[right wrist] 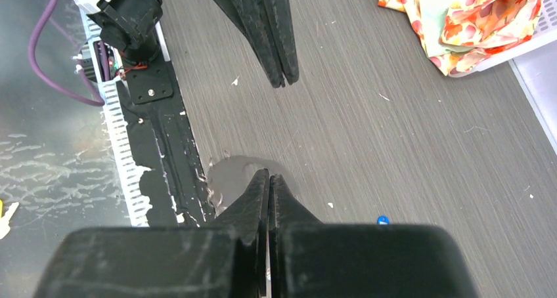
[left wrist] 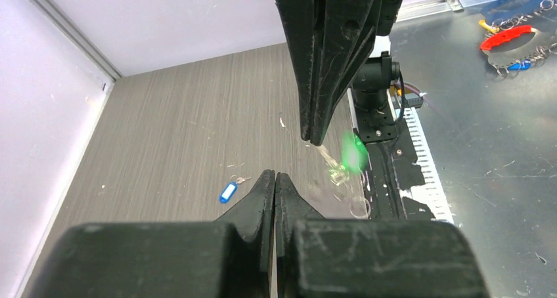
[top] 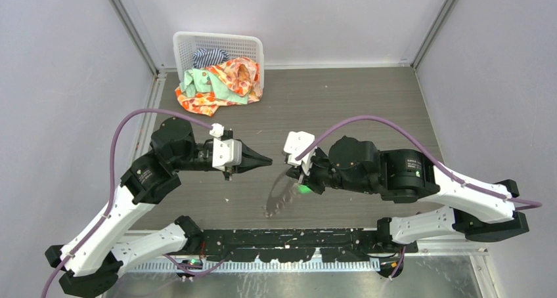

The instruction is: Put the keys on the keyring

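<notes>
Nearest, found both arm bases bolted along the near edge of the table (top: 355,101). Just beyond, saw the right gripper (top: 295,175) with fingers pressed together, apparently holding nothing, the keyring (top: 276,197) loose in the air below them. Noted the ring slanting below those tips toward the near edge, thin and silvery, blurred in every view. Made out the green key (top: 303,189) only as a bright green glow right under the right fingertips, close against the ring; could not tell whether threaded on the wire or merely beside it. Found the left gripper (top: 265,160) about level with the right one, tips closed on nothing, pointed at the right gripper across a short gap and touching neither ring nor key. From the left wrist, spotted the blue key (left wrist: 228,192) lying flat on the tabletop, apart from the ring and the green key, left of the fingertips in that view. Caught only a sliver of that blue head from the right wrist. Farthest back, saw a white basket (top: 197,48) near the rear wall, stuffed with clothes (top: 223,81) spilling over its front edge onto the table.
</notes>
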Motion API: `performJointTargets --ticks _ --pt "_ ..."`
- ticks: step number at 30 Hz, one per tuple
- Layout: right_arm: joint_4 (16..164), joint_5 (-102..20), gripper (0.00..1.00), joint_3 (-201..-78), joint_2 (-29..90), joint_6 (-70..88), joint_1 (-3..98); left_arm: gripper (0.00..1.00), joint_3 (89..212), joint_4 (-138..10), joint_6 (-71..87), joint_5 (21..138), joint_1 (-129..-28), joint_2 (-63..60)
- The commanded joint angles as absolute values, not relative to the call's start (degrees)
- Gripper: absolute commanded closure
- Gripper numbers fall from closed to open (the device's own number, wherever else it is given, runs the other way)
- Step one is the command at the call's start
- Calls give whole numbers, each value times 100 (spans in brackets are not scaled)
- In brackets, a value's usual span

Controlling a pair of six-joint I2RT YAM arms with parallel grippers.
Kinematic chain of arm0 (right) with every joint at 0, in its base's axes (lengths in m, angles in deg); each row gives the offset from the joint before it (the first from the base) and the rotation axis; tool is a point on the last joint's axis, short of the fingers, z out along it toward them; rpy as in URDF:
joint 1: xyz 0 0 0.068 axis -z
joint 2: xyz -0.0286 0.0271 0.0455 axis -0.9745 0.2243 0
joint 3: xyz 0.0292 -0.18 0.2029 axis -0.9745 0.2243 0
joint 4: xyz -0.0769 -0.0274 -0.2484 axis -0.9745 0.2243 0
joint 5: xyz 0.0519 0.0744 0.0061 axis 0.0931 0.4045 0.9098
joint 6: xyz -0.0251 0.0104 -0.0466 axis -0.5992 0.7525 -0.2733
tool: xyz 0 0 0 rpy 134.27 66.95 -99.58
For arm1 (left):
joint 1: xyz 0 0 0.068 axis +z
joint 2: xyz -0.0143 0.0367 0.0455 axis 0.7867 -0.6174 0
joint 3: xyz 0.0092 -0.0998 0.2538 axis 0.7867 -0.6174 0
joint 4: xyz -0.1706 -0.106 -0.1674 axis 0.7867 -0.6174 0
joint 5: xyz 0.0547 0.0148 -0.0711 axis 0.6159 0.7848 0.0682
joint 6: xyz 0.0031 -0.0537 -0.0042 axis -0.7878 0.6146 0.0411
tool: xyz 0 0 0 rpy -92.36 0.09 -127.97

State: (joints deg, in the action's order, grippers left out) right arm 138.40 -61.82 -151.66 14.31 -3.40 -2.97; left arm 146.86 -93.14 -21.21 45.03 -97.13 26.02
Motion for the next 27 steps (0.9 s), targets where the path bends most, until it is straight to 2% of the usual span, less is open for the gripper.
performJointTargets --ticks 1,6,11,12,13,14,16,18,20,25,27 --pt "13702 -6218 99 -15166 1295 -318 -261 100 14813 -8976 -1984 4483 -9679 2661" --pt "13766 -6314 99 -15248 1319 -353 -266 100 14621 -9180 -2207 4419 -9674 2749" --pt "13645 -7016 98 -14824 1274 -55 -255 100 14403 -9397 -2524 4468 -9670 2827" --pt "13609 -7183 93 -14673 1244 90 -229 100 14376 -9478 -2609 4470 -9670 2828" --pt "13605 -7418 85 -14512 1235 289 -194 96 14348 -9553 -2702 4493 -9670 2821" --pt "13613 -7737 77 -14354 1214 656 -133 88 14309 -9665 -2861 4502 -9670 2808" --pt "13659 -8079 69 -13886 1118 1411 98 76 14203 -9908 -3103 4536 -9670 2803" --pt "13745 -8105 64 -13300 993 2265 340 70 14093 -10094 -3280 4525 -9670 2803" --pt "13831 -7960 63 -12682 867 3099 492 66 13994 -10367 -3567 4363 -9670 2793" --pt "13337 -7114 40 -11169 671 4311 505 63 13757 -10648 -3971 4189 -9670 2777" --pt "13048 -7004 38 -10853 727 4358 503 63 13737 -10614 -3991 4133 -9670 2747"
